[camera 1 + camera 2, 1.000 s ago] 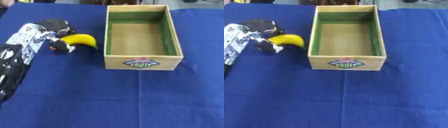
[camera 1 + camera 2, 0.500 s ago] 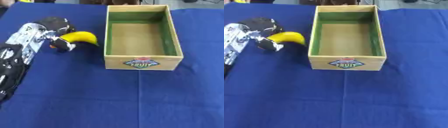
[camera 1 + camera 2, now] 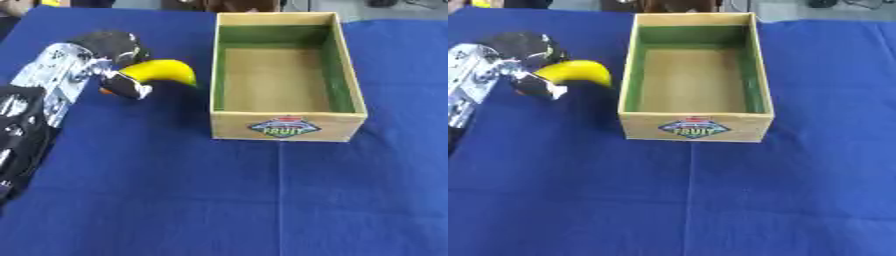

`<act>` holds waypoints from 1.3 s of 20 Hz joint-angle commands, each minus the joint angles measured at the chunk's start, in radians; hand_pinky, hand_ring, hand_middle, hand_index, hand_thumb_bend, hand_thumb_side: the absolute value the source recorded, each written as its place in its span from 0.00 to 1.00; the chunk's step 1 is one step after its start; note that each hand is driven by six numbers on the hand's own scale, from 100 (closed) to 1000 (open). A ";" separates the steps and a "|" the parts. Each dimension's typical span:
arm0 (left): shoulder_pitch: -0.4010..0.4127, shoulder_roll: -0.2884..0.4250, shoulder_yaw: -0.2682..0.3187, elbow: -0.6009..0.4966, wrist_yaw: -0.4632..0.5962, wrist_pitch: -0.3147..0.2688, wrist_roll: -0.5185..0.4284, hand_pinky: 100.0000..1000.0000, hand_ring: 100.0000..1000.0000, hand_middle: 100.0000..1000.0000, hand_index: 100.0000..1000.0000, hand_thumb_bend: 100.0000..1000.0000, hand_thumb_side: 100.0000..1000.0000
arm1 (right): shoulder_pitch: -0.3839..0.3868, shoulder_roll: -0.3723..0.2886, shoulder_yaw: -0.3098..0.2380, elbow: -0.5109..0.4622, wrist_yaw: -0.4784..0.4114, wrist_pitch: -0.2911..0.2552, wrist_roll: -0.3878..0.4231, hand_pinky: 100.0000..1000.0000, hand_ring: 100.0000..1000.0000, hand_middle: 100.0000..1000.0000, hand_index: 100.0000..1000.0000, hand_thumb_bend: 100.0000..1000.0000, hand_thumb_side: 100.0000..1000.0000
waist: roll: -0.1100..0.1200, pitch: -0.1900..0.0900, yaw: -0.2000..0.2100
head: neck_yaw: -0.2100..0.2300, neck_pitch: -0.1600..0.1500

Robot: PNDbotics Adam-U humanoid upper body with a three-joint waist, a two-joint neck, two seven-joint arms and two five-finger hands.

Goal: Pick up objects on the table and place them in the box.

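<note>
Bright, even overhead light; soft blur throughout. Glare whitens the silver forearm (image 3: 54, 80), and the open wooden box (image 3: 284, 125) casts a faint shadow leftward.

Yellow banana (image 3: 162, 72), blue cloth (image 3: 175, 190).

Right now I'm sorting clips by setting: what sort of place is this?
Probably a robot training or demo tabletop, not a kitchen: a blue cloth covers the table, with only a wooden box labelled FRUIT and a yellow banana in the left hand.
</note>
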 commanded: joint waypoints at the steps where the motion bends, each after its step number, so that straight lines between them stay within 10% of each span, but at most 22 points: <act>1: -0.028 0.039 0.010 -0.035 -0.005 0.007 -0.006 0.35 0.52 0.44 0.67 0.00 0.50 | -0.004 -0.021 -0.006 -0.019 -0.009 -0.004 0.002 0.78 0.71 0.73 0.92 0.00 1.00 | 0.003 -0.034 0.002 | 0.003 0.002; 26: -0.127 0.009 0.043 -0.204 -0.023 0.042 -0.056 0.36 0.52 0.42 0.65 0.00 0.53 | 0.005 -0.026 -0.006 -0.019 -0.014 -0.005 0.005 0.78 0.72 0.73 0.92 0.00 1.00 | 0.010 -0.059 0.004 | -0.003 0.014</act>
